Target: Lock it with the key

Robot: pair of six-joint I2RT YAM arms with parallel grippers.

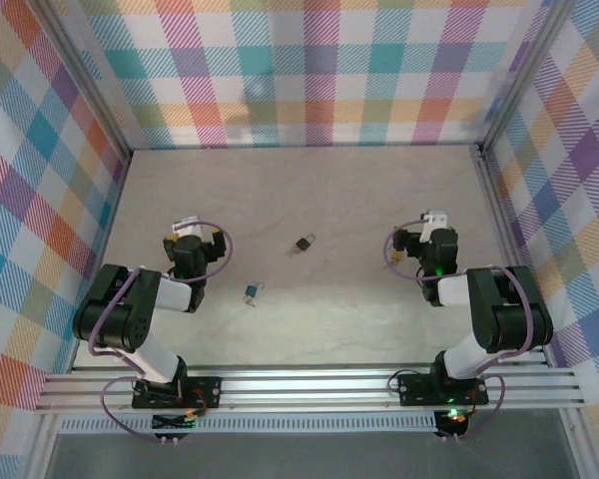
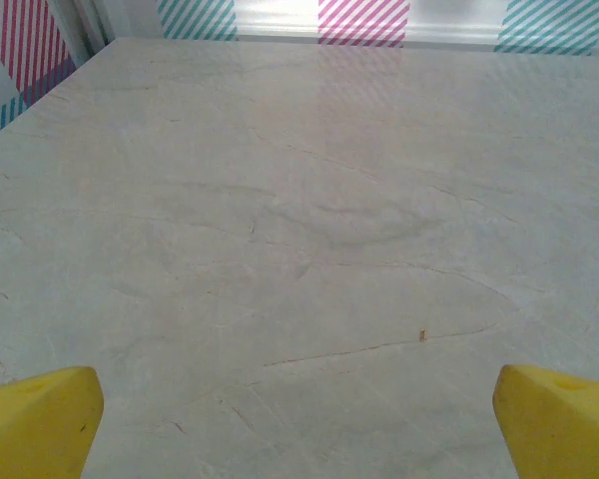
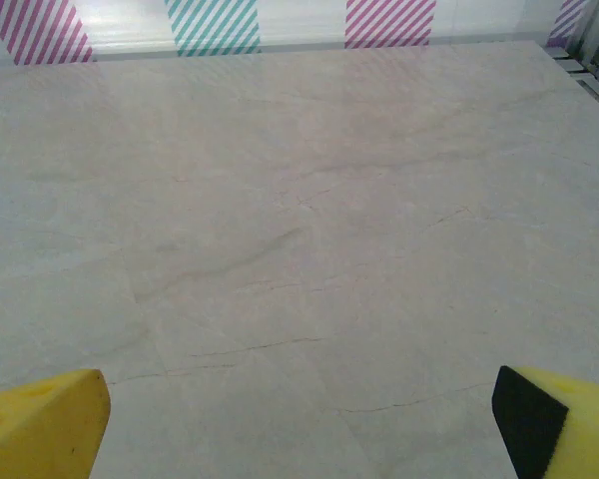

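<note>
Yellow fingers (image 2: 40, 424) on the left gripper (image 1: 188, 230) and right gripper (image 1: 431, 222) stand wide apart, empty. Between them lie a blue padlock (nearer the left one) and a black one, each with keys at it. Both seem light and hard; pinch the blue padlock's body.

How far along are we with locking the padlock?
Nothing looks done: the padlocks lie apart on the table, each with its keys in or right at it. Nothing is in hand; the left pincer and right pincer are open and empty. Still to do: grasp a padlock and its key, insert key if not yet in, turn.

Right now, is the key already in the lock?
Perhaps: the keys are in the padlocks or right at them.
</note>
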